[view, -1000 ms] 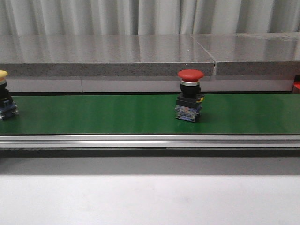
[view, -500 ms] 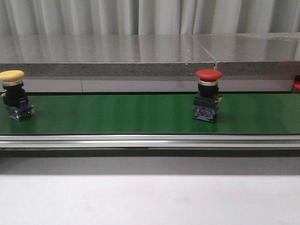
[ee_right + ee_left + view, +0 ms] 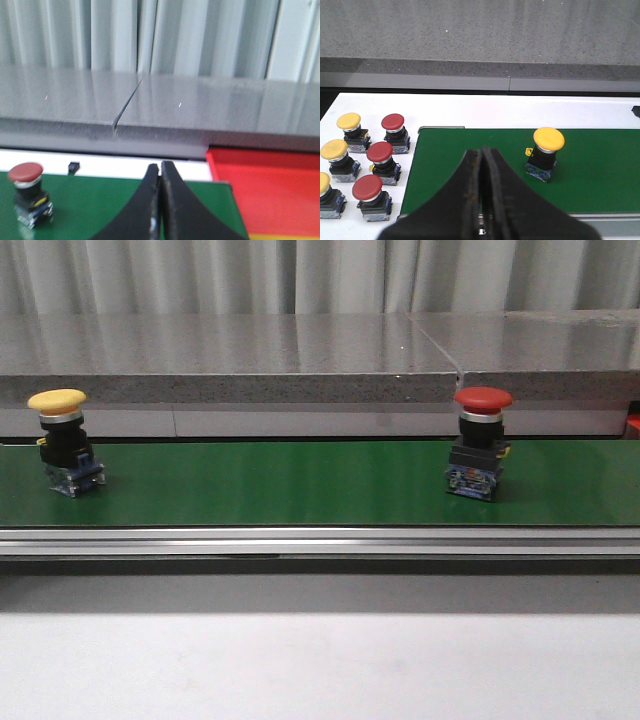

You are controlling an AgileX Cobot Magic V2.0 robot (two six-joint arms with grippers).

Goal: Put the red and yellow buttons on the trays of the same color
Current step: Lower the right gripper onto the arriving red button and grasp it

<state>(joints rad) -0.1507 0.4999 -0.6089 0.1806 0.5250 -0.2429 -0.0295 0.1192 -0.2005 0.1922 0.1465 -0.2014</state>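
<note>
upright on the green belt (image 3: pixel 300 485), red button (image 3: pixel 481 455) nearest the empty, closed right gripper (image 3: pixel 160 200), off to one side of it; yellow button (image 3: pixel 547 152) beside the closed, empty left gripper (image 3: pixel 482 185).

The matt green conveyor belt (image 3: pixel 280 485) is looking smooth, edged by a brushed silvery metal rail (image 3: pixel 320 540). The red mushroom-cap plastic button (image 3: pixel 482 398) and the yellow mushroom-cap plastic button (image 3: pixel 57 400) are showing a soft sheen. Behind, the speckled grey stone-like ledge (image 3: pixel 250 355) is gleaming, polished. The red plastic tray (image 3: pixel 270 192) is looking smooth.
</note>
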